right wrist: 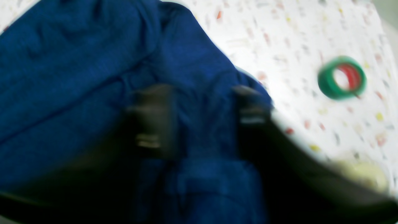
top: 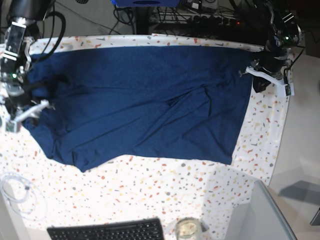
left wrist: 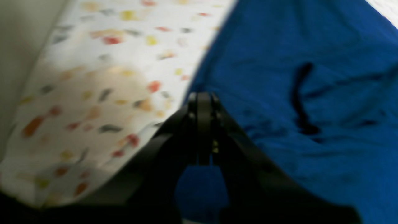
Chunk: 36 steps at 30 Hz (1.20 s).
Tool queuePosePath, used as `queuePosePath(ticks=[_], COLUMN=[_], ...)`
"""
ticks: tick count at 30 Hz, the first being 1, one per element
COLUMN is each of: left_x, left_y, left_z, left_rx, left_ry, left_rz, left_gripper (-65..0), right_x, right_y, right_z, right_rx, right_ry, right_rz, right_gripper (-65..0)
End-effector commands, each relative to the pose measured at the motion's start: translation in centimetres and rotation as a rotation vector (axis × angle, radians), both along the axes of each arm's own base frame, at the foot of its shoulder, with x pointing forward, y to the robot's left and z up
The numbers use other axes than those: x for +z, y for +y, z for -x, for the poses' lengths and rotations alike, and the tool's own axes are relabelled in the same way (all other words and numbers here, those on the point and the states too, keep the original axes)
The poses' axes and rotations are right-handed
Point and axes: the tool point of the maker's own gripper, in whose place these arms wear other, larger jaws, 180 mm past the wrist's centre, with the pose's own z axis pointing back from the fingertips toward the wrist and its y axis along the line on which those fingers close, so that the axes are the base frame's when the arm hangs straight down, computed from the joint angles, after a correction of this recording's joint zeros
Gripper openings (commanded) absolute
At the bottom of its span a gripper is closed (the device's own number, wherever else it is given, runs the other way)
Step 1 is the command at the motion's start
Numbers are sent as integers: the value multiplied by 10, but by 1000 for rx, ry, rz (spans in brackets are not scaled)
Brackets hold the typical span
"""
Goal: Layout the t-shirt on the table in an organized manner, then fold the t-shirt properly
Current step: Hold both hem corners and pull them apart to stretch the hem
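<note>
T-shirt (top: 145, 105) is lying spread across the table (top: 150, 195), wrinkled mid-body. Left gripper (left wrist: 203, 98) is sitting fully closed at the cloth's edge; whether it's pinching fabric, can't tell. Right gripper (right wrist: 199, 115) is moving above the cloth with jaws apart, blurred. Fabric is looking thin, soft, light and will drape and bunch; best gripping at hems or corners.

Motion blur smears the right gripper (right wrist: 199, 121), but it isn't pinching the shirt (right wrist: 77, 77). The keyboard (top: 107, 231) runs off the bottom edge.
</note>
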Motion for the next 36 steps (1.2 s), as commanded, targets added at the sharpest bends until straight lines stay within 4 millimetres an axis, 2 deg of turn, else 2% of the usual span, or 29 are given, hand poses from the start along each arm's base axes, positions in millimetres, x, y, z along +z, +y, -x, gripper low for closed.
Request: queuePosePath(ticks=[1, 2, 4, 7, 10, 13, 15, 18, 20, 21, 22, 27, 31, 36], left_x=[12, 12, 12, 11, 11, 10, 4, -5, -11, -13, -15, -26, -34, -61], left_y=[-2, -6, -8, 7, 33, 52, 55, 52, 51, 49, 47, 39, 29, 13], left_z=[-7, -4, 5, 32, 55, 69, 75, 77, 78, 76, 71, 59, 52, 63], left_rx=[-21, -31, -38, -38, 1, 56, 73, 74, 81, 74, 63, 50, 33, 34], left_ry=[-50, -49, -42, -8, 12, 27, 43, 61, 67, 65, 58, 50, 58, 116], left_rz=[-8, -2, -3, -30, -54, -67, -58, -33, -17, -8, 3, 52, 77, 155], left_gripper=[-650, -650, -650, -650, -650, -650, -637, -331, -189, -151, -138, -212, -230, -230], right_x=[10, 8, 14, 30, 28, 31, 35, 34, 32, 30, 29, 25, 24, 23], right_y=[-18, -22, -33, -43, -46, -39, -33, -27, -26, -26, -26, -27, -28, -28], right_z=[8, 19, 38, 60, 77, 84, 84, 84, 87, 91, 94, 104, 107, 108], right_rx=[-40, -62, -93, -137, -139, -99, -75, -60, -68, -70, -71, -76, -80, -82], right_ry=[-23, -13, -12, -66, -43, -31, -56, -60, -55, -46, -40, -16, -11, -11], right_rz=[34, 36, 59, -1, -172, -303, -344, -361, -367, -365, -364, -362, -360, -364], right_gripper=[-561, -650, -624, -465, -279, -98, -18, -3, -3, -3, -3, -3, -3, -3])
